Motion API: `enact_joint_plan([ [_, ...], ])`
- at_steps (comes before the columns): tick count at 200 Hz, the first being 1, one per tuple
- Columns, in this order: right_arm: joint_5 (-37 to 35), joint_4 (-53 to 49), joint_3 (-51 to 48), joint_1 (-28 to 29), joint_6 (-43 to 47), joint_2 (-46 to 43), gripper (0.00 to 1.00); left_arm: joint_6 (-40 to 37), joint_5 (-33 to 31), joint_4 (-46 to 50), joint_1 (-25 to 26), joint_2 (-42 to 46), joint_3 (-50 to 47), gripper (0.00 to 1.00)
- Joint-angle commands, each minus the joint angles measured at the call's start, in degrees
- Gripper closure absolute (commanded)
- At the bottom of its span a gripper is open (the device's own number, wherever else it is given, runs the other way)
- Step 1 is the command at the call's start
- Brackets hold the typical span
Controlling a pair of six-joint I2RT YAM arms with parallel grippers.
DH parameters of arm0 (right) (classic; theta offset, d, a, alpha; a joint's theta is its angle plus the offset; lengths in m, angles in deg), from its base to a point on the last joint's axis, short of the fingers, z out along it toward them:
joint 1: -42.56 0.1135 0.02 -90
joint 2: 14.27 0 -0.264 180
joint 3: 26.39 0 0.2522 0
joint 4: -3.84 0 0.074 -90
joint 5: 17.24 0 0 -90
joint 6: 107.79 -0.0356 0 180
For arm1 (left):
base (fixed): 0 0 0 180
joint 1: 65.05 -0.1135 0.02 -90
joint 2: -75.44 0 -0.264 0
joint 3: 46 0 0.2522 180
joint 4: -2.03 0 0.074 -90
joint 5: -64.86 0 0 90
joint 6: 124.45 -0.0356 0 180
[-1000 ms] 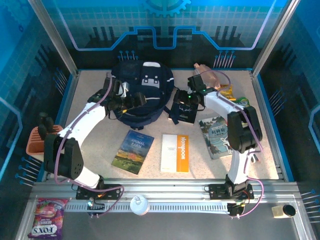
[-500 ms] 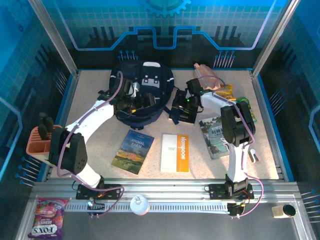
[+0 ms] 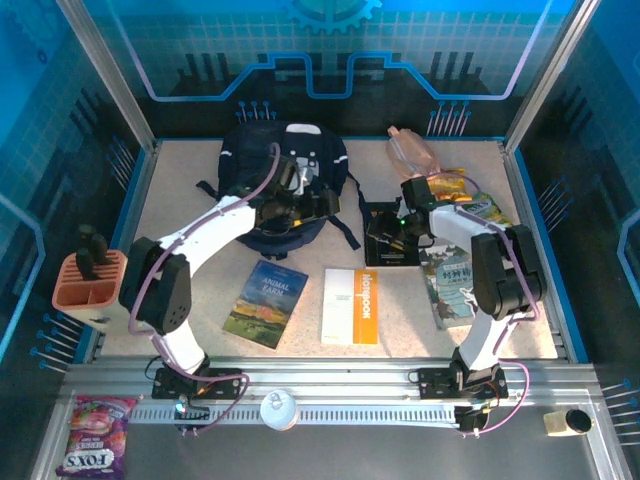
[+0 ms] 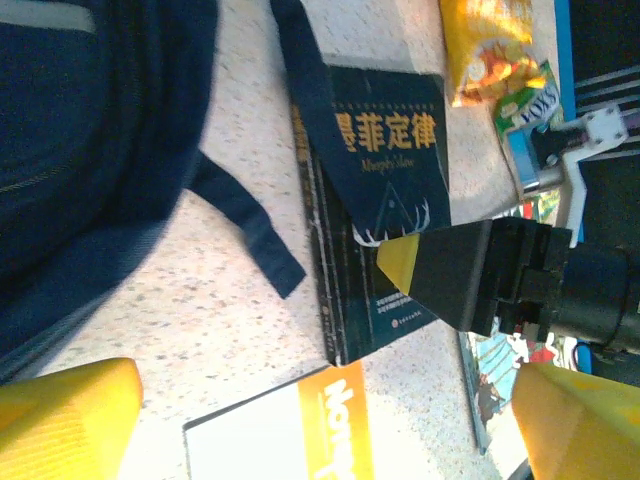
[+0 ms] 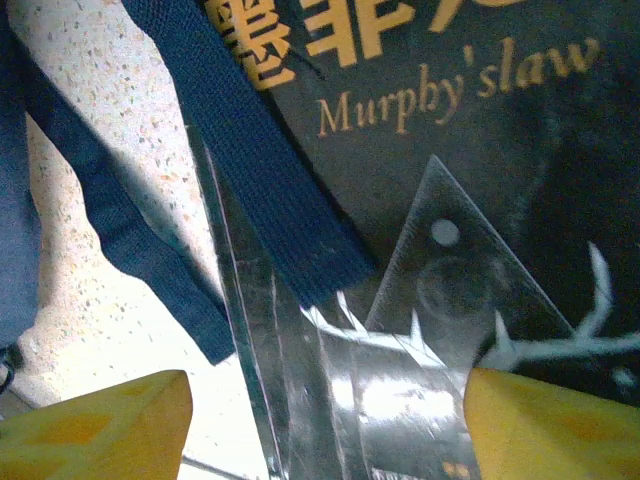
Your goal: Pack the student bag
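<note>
Biggest worry for us here is the strap [image 5: 255, 170]. It trails off the bag [image 3: 285, 165] and lies right across the cover of the dark book [image 4: 385, 170]. That's the book the right end effector [image 5: 325, 425] hangs over, jaws well apart, holding nothing. Lift that book now and the strap probably snags and tugs the bag along. There's also a triangle on the cover, but it's just part of the printed design, so it can't slide off.

Second risk: the left end effector [image 4: 320, 420], spread wide and empty too, points at the same book from over the bag's near edge. That puts the two arms close enough to bump.

The bag itself sits at the back of the bench [image 3: 190, 250], left of centre. Bench is pale speckled stuff and looks smooth, so flat books may skid rather than lift. It's all boxed in by an aluminium frame and blue panels.
</note>
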Motion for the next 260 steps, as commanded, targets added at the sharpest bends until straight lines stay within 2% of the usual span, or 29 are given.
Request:
enact_joint_plan([
  [1,-3.2,-2.5,0.4,-2.7,2.7,-4.7,0.28,3.7,1.4,-1.4,2.8,-3.6,3.7,0.1],
  [29,-6.5,-4.0,2.7,-6.3,4.5,-4.2,0.32,8.4,0.7,-2.2,6.0,-8.1,6.7,0.19],
  [60,-9.3,-6.7,4.7,-7.5,6.6,-1.6,0.37,12.5,-1.3,-3.7,9.1,-12.3,8.3,0.31],
  [102,-6.7,-7.1,4.3,-7.6,7.7,1.0,0.47,15.0,-1.0,-3.8,11.2,-17.4,10.5,0.44],
  [162,-4.9,-7.6,4.2,-7.7,7.9,5.1,0.51,16.1,-0.3,-3.3,11.8,-21.7,11.2,0.57],
  [260,-2.1,-7.1,3.2,-7.8,6.7,7.2,0.49,18.2,2.9,-5.2,11.9,-26.6,12.3,0.58],
])
